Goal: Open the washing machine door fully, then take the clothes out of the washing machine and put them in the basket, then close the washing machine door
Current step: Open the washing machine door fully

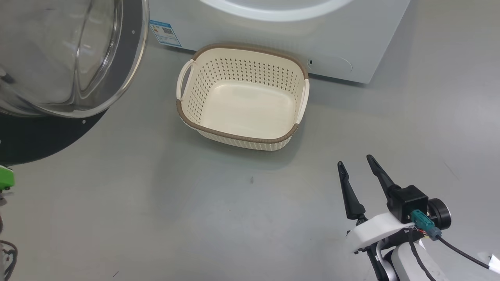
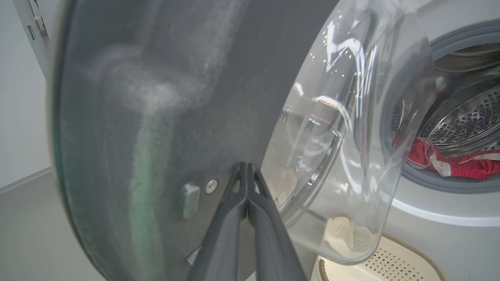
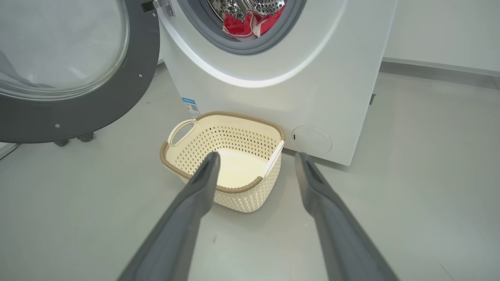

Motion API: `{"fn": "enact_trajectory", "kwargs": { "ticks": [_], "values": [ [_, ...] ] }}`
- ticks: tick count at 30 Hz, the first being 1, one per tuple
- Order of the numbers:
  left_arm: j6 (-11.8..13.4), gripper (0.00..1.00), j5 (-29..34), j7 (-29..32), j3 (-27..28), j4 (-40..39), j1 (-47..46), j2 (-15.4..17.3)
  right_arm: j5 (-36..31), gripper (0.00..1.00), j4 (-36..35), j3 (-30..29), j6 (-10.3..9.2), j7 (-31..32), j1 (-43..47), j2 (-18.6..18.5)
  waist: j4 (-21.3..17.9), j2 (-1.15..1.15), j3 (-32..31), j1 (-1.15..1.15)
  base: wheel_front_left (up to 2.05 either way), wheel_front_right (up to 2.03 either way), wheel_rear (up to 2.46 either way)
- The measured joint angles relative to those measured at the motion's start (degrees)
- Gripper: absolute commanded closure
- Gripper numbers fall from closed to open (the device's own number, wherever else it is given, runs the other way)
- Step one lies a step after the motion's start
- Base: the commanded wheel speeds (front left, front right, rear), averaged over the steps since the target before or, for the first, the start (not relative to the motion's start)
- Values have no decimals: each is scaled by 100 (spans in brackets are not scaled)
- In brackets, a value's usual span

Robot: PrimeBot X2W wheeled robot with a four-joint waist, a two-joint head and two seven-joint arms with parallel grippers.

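Grey smooth floor spreads below the big white front-loading washing machine. Its round black-rimmed glass door stands open at upper left. The cream perforated basket sits empty beneath the drum, where the red striped clothes lie. Left hand, pressed together, seems to touch the rim: best push steadily along the hinge arc, clear of the glass. Right hand hangs spread.

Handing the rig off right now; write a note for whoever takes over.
Left pincer: shut, tips at the washing machine door, on its dark inner face.
Right pincer: open, empty, above the floor near the basket.
Clothes: in the drum of the washing machine. Basket: empty, on the floor before it.
Done: door swung open.
Left: open it wider if needed, move clothes to basket, close door.
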Motion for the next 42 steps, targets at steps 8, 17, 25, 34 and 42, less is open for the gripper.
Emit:
{"fn": "enact_trajectory", "kwargs": {
  "ticks": [8, 17, 25, 34, 42],
  "values": [
    [-20, 100, -221, 4, 144, 327, -270, 201, -118, 0, -29, 32, -52, 81, -170, -58, -49, 0, 279, 0, 0, 0, 0],
    [-24, 100, -313, 38, 191, 643, -533, 472, -205, 0, -38, 51, -100, 131, -208, -66, -132, 0, 519, 0, 0, 0, 0],
    [-44, 100, -342, -4, 144, 865, -745, 528, -190, 0, -35, 20, -146, 130, -291, -57, -181, 0, 580, 0, 0, 0, 0],
    [-45, 100, -235, -108, -210, 932, -759, 527, -65, 0, 27, -22, -144, 70, -332, -38, -187, 0, 409, 0, 0, 0, 0],
    [-45, 100, -25, -209, -757, 757, -744, 383, 169, 0, 180, -102, -90, 10, -371, -4, -200, 0, 76, 0, 0, 0, 0]
  ]
}}
